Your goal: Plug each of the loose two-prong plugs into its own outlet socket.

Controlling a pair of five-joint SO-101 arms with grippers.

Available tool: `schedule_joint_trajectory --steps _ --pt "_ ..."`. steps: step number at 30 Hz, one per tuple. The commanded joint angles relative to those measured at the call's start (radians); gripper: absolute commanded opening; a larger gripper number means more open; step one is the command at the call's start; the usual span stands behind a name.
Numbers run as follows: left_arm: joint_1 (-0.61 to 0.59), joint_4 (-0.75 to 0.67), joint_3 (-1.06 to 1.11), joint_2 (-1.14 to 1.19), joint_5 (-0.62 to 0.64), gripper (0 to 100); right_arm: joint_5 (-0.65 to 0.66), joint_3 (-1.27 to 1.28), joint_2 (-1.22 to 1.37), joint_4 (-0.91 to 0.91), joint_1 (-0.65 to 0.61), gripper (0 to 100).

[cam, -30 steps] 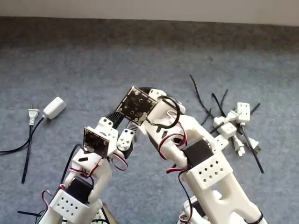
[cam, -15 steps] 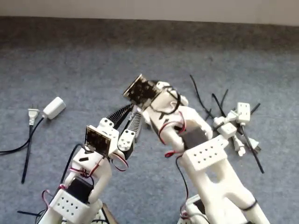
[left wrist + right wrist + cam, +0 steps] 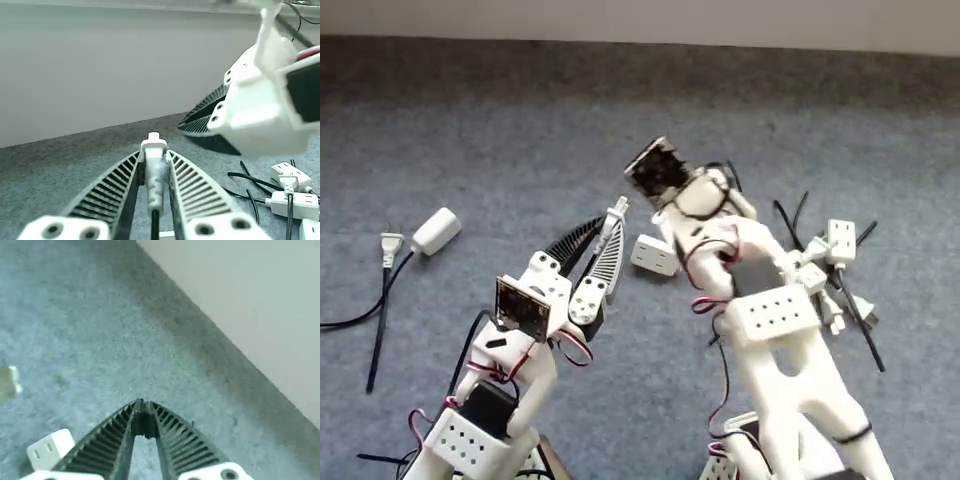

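My left gripper (image 3: pixel 616 214) is raised over the middle of the carpet, shut on a white two-prong plug (image 3: pixel 154 165) whose black cord runs back between the fingers. A white outlet block (image 3: pixel 655 255) lies on the carpet just right of that gripper. My right gripper (image 3: pixel 144 415) is shut with nothing in it, hanging above the carpet near the same outlet block (image 3: pixel 50 450). Its dark fingers (image 3: pixel 205 120) show close to the held plug. Another loose plug (image 3: pixel 390 246) with a black cord lies at far left beside a white adapter (image 3: pixel 437 230).
A tangle of white sockets, plugs and black cords (image 3: pixel 825 262) lies at the right, with plugged sockets (image 3: pixel 290 177) in the left wrist view too. The right arm's white body (image 3: pixel 775 310) stands between that tangle and the centre. The grey wall foot (image 3: pixel 640 55) borders the far side.
The right arm has swung right and away from above the left gripper, uncovering the held plug and the white outlet block. The left arm has barely moved.
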Motion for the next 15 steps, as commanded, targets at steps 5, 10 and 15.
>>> schedule_joint_trajectory --steps 5,10,15 --pt "-0.081 0.005 0.015 0.001 0.008 1 -0.307 -0.033 -0.114 0.018 0.217 0.8" --pt "-0.107 0.213 -0.108 0.002 0.008 1 -0.396 -0.031 -0.114 0.176 0.229 0.8" --pt "-0.107 0.339 -0.186 0.008 0.009 1 -0.470 0.045 -0.114 0.225 0.228 0.8"
